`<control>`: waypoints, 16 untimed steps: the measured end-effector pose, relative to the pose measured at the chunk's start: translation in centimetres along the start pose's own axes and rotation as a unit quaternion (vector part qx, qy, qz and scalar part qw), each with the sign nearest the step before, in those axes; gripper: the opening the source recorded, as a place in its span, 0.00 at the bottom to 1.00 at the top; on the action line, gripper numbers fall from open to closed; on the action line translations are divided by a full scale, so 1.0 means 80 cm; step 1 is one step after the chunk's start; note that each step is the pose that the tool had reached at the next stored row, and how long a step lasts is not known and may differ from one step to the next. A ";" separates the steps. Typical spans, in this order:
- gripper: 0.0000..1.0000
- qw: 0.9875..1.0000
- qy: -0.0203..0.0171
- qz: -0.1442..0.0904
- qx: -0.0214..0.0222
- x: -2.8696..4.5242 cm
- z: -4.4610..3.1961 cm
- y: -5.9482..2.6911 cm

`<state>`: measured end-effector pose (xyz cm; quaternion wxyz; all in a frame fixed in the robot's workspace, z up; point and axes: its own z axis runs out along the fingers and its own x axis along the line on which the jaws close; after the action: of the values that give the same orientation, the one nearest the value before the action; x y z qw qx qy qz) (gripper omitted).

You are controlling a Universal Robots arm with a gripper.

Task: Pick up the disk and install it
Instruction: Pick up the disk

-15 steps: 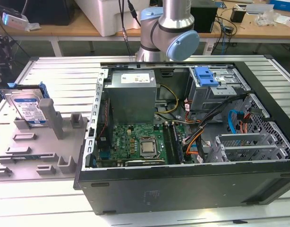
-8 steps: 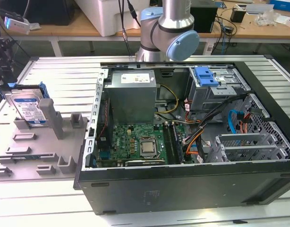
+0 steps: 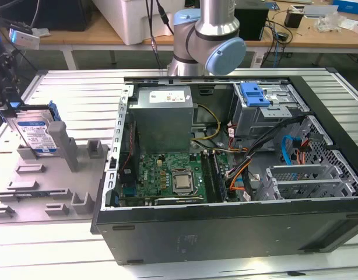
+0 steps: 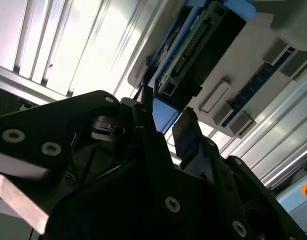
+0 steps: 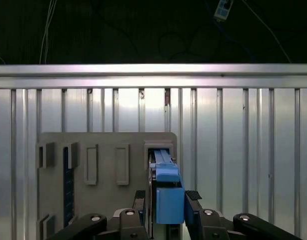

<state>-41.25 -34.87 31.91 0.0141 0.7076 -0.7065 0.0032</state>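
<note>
While upright, disk [image 5: 163, 165] within tool's [image 5: 167, 199] span

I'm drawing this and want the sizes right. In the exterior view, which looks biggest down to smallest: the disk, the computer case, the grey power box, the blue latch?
Largest to smallest, as they look:
1. computer case
2. grey power box
3. disk
4. blue latch

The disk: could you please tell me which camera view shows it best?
The exterior view: the disk stands upright in the grey fixture, label visible. The first wrist view shows its blue carrier edge-on; the second wrist view, its dark edge.
</note>
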 end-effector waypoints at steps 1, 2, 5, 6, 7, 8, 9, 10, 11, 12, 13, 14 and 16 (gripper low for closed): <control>0.44 1.000 0.000 -0.002 0.000 0.0000 0.0022 0.000; 0.44 1.000 0.000 -0.003 0.000 -0.0001 0.0039 0.000; 0.44 1.000 0.000 -0.009 0.000 -0.0002 0.0094 0.000; 0.44 1.000 0.000 -0.010 0.000 -0.0003 0.0105 0.000; 0.44 1.000 0.000 -0.012 0.000 -0.0003 0.0124 0.000; 0.44 1.000 0.000 -0.013 0.000 -0.0004 0.0140 0.000; 0.44 1.000 0.000 -0.014 0.000 -0.0004 0.0152 0.000; 0.44 1.000 0.000 -0.016 0.000 -0.0004 0.0168 0.000; 0.44 1.000 0.000 -0.018 0.000 -0.0005 0.0195 0.000; 0.44 1.000 0.000 -0.019 0.001 -0.0005 0.0215 0.000; 0.44 1.000 0.000 -0.021 0.000 -0.0005 0.0219 0.000; 0.44 1.000 0.000 -0.021 0.001 -0.0006 0.0226 0.000; 0.44 1.000 0.000 -0.023 0.001 -0.0006 0.0253 0.000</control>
<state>-41.28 -34.87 29.88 0.0140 0.7238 -0.6899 0.0035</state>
